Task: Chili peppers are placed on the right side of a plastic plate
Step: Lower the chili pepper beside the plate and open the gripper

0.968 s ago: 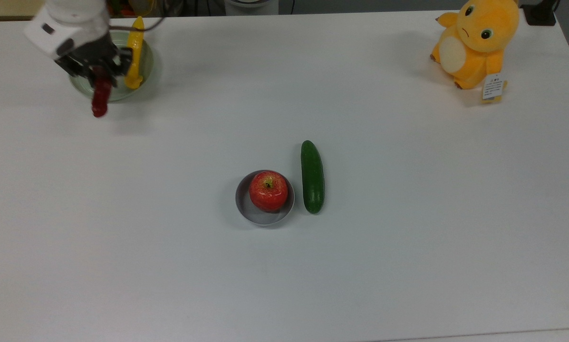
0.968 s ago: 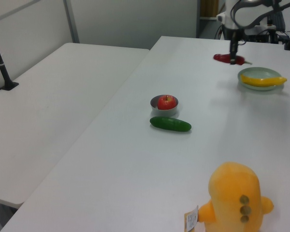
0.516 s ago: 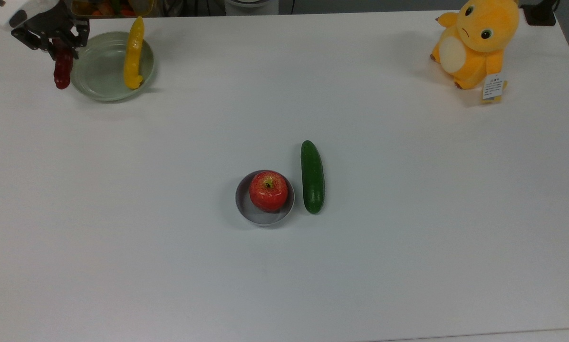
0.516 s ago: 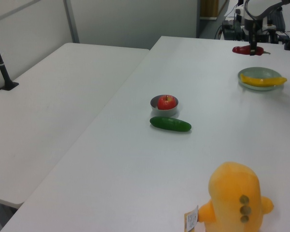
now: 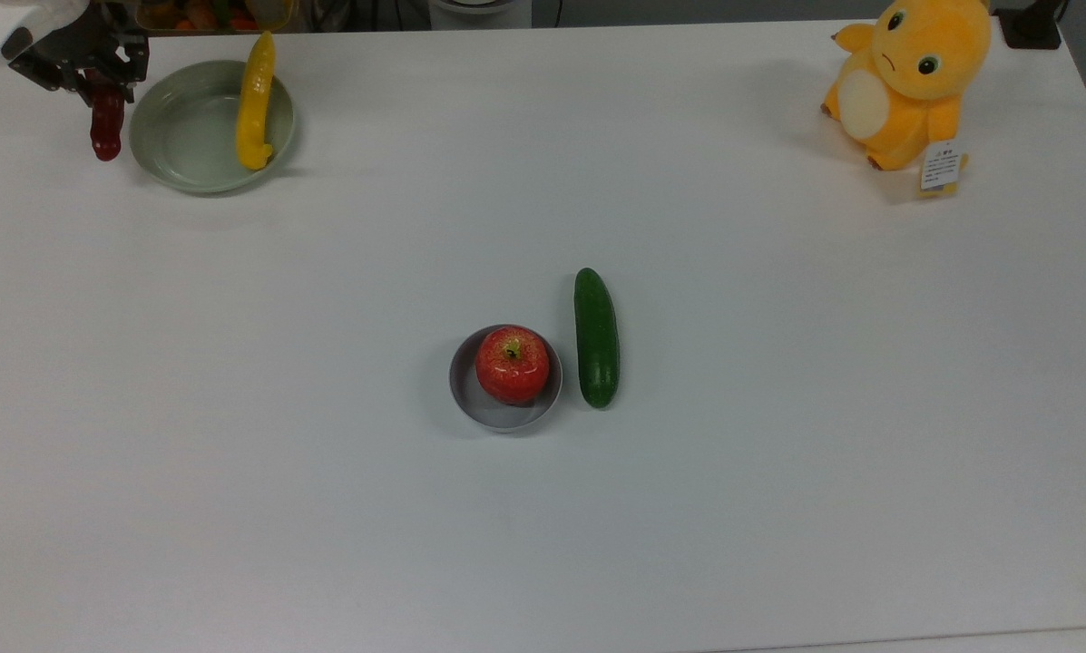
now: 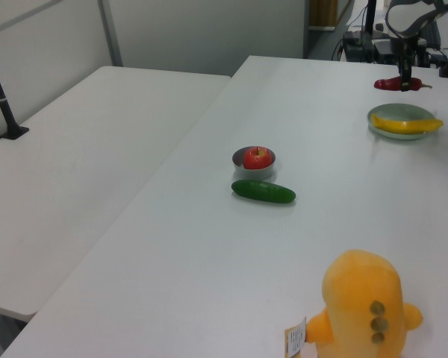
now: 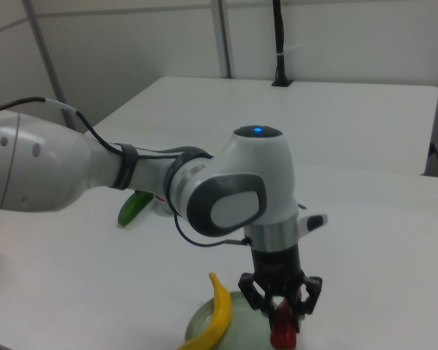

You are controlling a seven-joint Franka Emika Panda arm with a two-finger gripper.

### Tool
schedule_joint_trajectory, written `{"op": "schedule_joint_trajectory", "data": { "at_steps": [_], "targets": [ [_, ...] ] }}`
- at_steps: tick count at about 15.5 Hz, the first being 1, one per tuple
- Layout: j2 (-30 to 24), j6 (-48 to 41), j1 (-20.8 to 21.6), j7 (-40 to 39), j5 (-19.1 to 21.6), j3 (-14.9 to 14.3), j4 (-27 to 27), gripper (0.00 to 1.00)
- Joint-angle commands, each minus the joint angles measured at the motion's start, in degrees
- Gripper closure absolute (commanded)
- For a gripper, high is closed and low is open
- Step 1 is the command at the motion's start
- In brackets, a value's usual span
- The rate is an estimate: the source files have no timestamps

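My gripper (image 5: 98,83) is shut on the dark red chili pepper (image 5: 106,127), which hangs just off the top view's left rim of the pale green plastic plate (image 5: 193,136). In the left view the chili (image 6: 394,83) is held by the gripper (image 6: 406,82) beyond the plate (image 6: 403,113). In the right view the gripper (image 7: 281,302) grips the chili (image 7: 282,329) at the right edge of the plate (image 7: 241,328). A long yellow banana (image 5: 255,100) lies across the plate.
A red apple (image 5: 512,364) sits in a small grey bowl (image 5: 504,413) mid-table, with a green cucumber (image 5: 596,336) beside it. A yellow plush toy (image 5: 910,82) stands at the top view's far right corner. The table edge runs close behind the gripper.
The gripper carried the chili from over the plate's front to the top view's left of the plate, then a little further left and lower.
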Motion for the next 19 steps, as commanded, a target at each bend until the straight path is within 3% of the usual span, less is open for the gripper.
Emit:
{"op": "schedule_joint_trajectory", "data": {
  "at_steps": [1,8,9,10,11,12,19],
  "targets": [
    [2.2,6.0,-1.4,-0.6,0.8,-0.2,-0.3,1.00],
    [5.2,7.2,-3.0,-0.6,1.3,-0.1,-0.3,0.97],
    [5.3,7.2,-3.0,-0.6,1.3,-0.1,-0.3,0.87],
    [5.3,7.2,-3.0,-0.5,1.3,-0.1,-0.2,0.55],
    [5.3,7.3,-2.9,-0.5,1.3,-0.1,-0.2,0.08],
    [5.3,7.3,-2.8,-0.5,1.2,0.0,-0.2,0.00],
    [4.8,6.5,-2.4,0.1,1.3,-0.1,0.2,0.00]
  ]
}}
